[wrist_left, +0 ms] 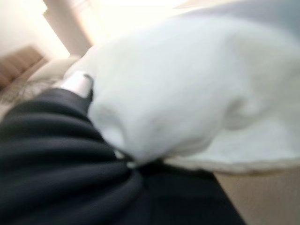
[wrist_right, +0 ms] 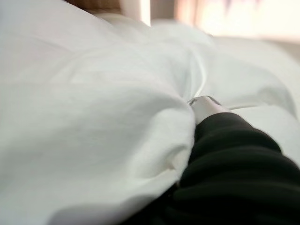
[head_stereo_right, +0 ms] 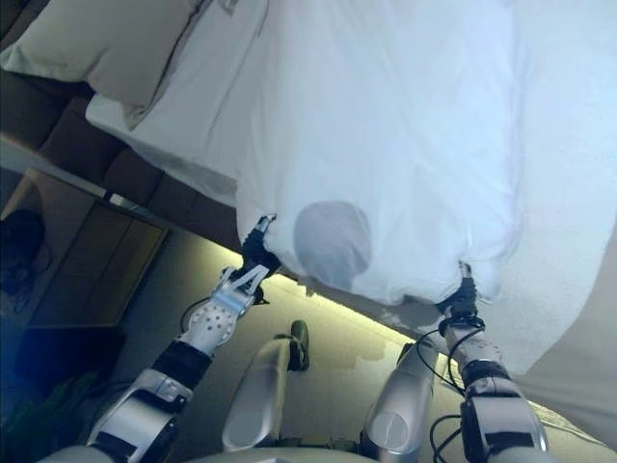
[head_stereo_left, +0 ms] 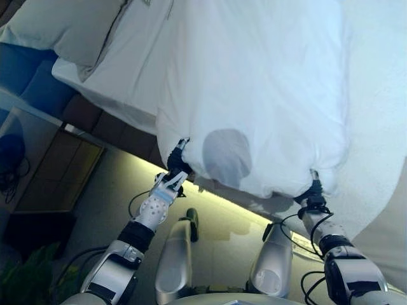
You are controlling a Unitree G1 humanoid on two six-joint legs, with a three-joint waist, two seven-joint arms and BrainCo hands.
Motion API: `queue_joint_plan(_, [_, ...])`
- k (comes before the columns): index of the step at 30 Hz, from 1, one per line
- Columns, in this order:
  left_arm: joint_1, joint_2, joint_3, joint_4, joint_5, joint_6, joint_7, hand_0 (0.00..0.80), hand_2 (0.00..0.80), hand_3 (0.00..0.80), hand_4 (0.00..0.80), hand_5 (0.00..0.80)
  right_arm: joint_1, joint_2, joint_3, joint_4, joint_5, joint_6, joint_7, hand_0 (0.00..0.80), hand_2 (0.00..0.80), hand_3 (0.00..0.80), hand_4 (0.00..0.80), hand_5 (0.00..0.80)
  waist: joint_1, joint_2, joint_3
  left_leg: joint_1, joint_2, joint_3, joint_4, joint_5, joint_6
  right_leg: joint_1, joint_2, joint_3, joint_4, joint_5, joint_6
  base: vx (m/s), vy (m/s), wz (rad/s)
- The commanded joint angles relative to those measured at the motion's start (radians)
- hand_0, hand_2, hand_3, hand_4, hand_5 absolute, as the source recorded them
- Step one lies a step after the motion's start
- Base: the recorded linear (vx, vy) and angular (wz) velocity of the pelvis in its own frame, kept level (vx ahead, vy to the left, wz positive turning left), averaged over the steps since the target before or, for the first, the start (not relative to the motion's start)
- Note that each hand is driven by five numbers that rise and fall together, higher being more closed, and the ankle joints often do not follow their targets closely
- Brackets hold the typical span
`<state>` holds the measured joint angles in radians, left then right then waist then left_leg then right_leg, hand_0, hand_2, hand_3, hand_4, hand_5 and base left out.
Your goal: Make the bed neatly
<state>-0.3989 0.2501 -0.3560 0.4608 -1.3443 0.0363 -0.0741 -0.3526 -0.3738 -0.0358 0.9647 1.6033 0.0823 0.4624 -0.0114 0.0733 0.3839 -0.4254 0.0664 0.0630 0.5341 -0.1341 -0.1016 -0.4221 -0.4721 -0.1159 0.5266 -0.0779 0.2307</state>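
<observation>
A white duvet (head_stereo_left: 254, 95) is held up over the bed, its near edge bunched at both my hands. My left hand (head_stereo_left: 173, 171) grips the duvet's near left corner; in the left wrist view the cloth (wrist_left: 187, 93) folds against the hand (wrist_left: 77, 84). My right hand (head_stereo_left: 313, 190) grips the near right corner; in the right wrist view the cloth (wrist_right: 93, 117) bunches against the hand (wrist_right: 206, 107). One finger of each hand lies in plain view on top of the fabric.
A pillow (head_stereo_left: 70, 25) lies at the head of the bed, on the white sheet (head_stereo_left: 127, 82). A dark bed base (head_stereo_left: 102, 124) and a wooden bedside cabinet (head_stereo_left: 57, 165) stand to the left. The beige floor (head_stereo_left: 114, 190) lies below the duvet's edge.
</observation>
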Motion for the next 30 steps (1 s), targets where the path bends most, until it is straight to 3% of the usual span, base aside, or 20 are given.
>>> queue_joint_plan(1, [0.101,-0.005,0.017,0.004,0.061,0.048,-0.142,0.800,0.800,0.800,0.800,0.800,0.063,0.017,0.016,-0.113,-0.080,-0.056,0.036,0.800,0.800,0.800,0.800,0.800,0.003,0.000,-0.103,0.091,0.028,-0.016,-0.102,0.062,-0.033,0.079,-0.088,0.082,-0.274,0.320,0.031,0.137,0.197,-0.21])
queue_joint_plan(3, [0.150,0.002,0.063,0.027,0.057,0.052,-0.168,0.800,0.800,0.800,0.800,0.800,0.108,0.049,0.033,-0.166,-0.138,-0.088,0.002,0.800,0.800,0.800,0.800,0.800,0.007,-0.004,-0.129,0.134,0.003,0.025,-0.140,0.061,-0.009,0.089,-0.089,0.058,-0.282,0.355,0.031,0.081,0.208,-0.24])
queue_joint_plan(4, [0.167,0.006,0.086,0.032,0.067,0.060,-0.175,0.800,0.800,0.800,0.800,0.800,0.127,0.059,0.042,-0.186,-0.152,-0.098,-0.010,0.800,0.800,0.800,0.800,0.800,0.011,-0.004,-0.135,0.148,0.001,0.037,-0.157,0.060,0.006,0.082,-0.068,0.055,-0.237,0.329,0.030,0.005,0.205,-0.28])
queue_joint_plan(6, [0.195,0.016,0.122,0.051,0.099,0.075,-0.188,0.800,0.800,0.800,0.800,0.800,0.175,0.093,0.059,-0.225,-0.128,-0.121,-0.034,0.800,0.800,0.800,0.800,0.800,0.024,-0.009,-0.155,0.164,-0.020,0.055,-0.207,0.085,0.051,0.060,0.013,0.038,-0.099,0.259,0.018,-0.033,0.170,-0.31])
queue_joint_plan(8, [0.220,0.018,0.150,0.071,0.135,0.076,-0.198,0.800,0.800,0.800,0.800,0.800,0.219,0.116,0.074,-0.238,-0.079,-0.141,-0.026,0.800,0.800,0.800,0.800,0.800,0.046,-0.007,-0.178,0.190,-0.033,0.085,-0.273,0.122,0.089,0.049,0.090,-0.030,0.053,0.216,0.010,-0.033,0.137,-0.19])
queue_joint_plan(10, [0.231,0.017,0.162,0.086,0.146,0.072,-0.212,0.800,0.800,0.800,0.800,0.800,0.253,0.135,0.081,-0.239,-0.074,-0.165,-0.019,0.800,0.800,0.800,0.800,0.800,0.055,-0.008,-0.198,0.215,-0.046,0.082,-0.326,0.151,0.108,0.059,0.155,-0.056,0.099,0.210,0.001,0.017,0.027,-0.20])
queue_joint_plan(11, [0.237,0.016,0.169,0.102,0.148,0.072,-0.221,0.800,0.800,0.800,0.800,0.800,0.272,0.147,0.082,-0.221,-0.072,-0.174,-0.011,0.800,0.800,0.800,0.800,0.800,0.056,-0.015,-0.210,0.239,-0.059,0.072,-0.361,0.167,0.113,0.082,0.207,-0.069,0.105,0.194,-0.005,0.053,-0.084,-0.13])
queue_joint_plan(14, [0.237,0.006,0.197,0.147,0.143,0.075,-0.214,0.800,0.800,0.800,0.800,0.800,0.284,0.151,0.079,-0.161,-0.059,-0.165,-0.001,0.800,0.800,0.800,0.800,0.800,0.058,-0.030,-0.241,0.282,-0.072,0.060,-0.417,0.194,0.094,0.200,0.290,-0.131,-0.097,0.141,-0.046,0.085,-0.168,0.10])
queue_joint_plan(16, [0.235,-0.005,0.214,0.185,0.126,0.063,-0.213,0.800,0.800,0.800,0.800,0.800,0.270,0.135,0.085,-0.126,-0.064,-0.140,-0.011,0.800,0.800,0.800,0.800,0.800,0.056,-0.029,-0.261,0.296,-0.061,0.083,-0.460,0.228,0.064,0.275,0.343,-0.144,-0.247,0.129,-0.074,0.059,-0.143,-0.08])
queue_joint_plan(18, [0.232,-0.017,0.231,0.205,0.126,0.048,-0.216,0.800,0.800,0.800,0.800,0.800,0.261,0.123,0.089,-0.131,-0.077,-0.118,-0.014,0.800,0.800,0.800,0.800,0.800,0.066,-0.023,-0.261,0.273,-0.050,0.093,-0.470,0.258,0.034,0.344,0.377,-0.143,-0.345,0.093,-0.099,-0.018,-0.082,-0.07])
queue_joint_plan(20, [0.228,-0.024,0.241,0.218,0.086,0.043,-0.223,0.800,0.800,0.800,0.800,0.800,0.257,0.117,0.102,-0.141,-0.088,-0.098,-0.031,0.800,0.800,0.800,0.800,0.800,0.083,-0.024,-0.260,0.231,-0.040,0.051,-0.466,0.281,0.015,0.378,0.400,-0.117,-0.390,0.076,-0.115,-0.067,-0.060,-0.16])
queue_joint_plan(21, [0.231,-0.029,0.252,0.216,0.085,0.047,-0.229,0.800,0.800,0.800,0.800,0.800,0.256,0.115,0.110,-0.148,-0.090,-0.097,-0.039,0.800,0.800,0.800,0.800,0.800,0.086,-0.029,-0.259,0.216,-0.028,0.046,-0.447,0.277,0.008,0.385,0.399,-0.115,-0.400,0.074,-0.121,-0.062,-0.044,-0.33])
queue_joint_plan(23, [0.239,-0.037,0.256,0.219,0.091,0.048,-0.228,0.800,0.800,0.800,0.800,0.800,0.262,0.117,0.110,-0.158,-0.089,-0.090,-0.035,0.800,0.800,0.800,0.800,0.800,0.076,-0.047,-0.257,0.199,0.032,0.059,-0.362,0.271,-0.012,0.388,0.377,-0.128,-0.406,0.080,-0.134,-0.048,-0.009,-0.37])
queue_joint_plan(25, [0.254,-0.046,0.262,0.228,0.092,0.045,-0.234,0.800,0.800,0.800,0.800,0.800,0.273,0.113,0.111,-0.170,-0.102,-0.083,-0.034,0.800,0.800,0.800,0.800,0.800,0.063,-0.051,-0.256,0.208,0.103,0.029,-0.308,0.307,-0.040,0.378,0.359,-0.124,-0.387,0.083,-0.140,0.010,0.112,-0.06])
queue_joint_plan(28, [0.287,-0.063,0.277,0.238,0.078,0.052,-0.268,0.800,0.800,0.800,0.800,0.800,0.280,0.121,0.087,-0.181,-0.135,-0.062,-0.054,0.800,0.800,0.800,0.800,0.800,0.046,-0.022,-0.263,0.272,0.219,-0.034,-0.358,0.385,-0.079,0.360,0.340,-0.102,-0.336,0.053,-0.137,0.078,0.353,-0.06])
queue_joint_plan(30, [0.303,-0.078,0.281,0.231,0.066,0.066,-0.273,0.800,0.800,0.800,0.800,0.800,0.287,0.131,0.064,-0.185,-0.154,-0.054,-0.061,0.800,0.800,0.800,0.800,0.800,0.037,0.002,-0.269,0.321,0.269,-0.051,-0.416,0.413,-0.099,0.352,0.309,-0.100,-0.302,0.035,-0.124,0.076,0.492,-0.08])
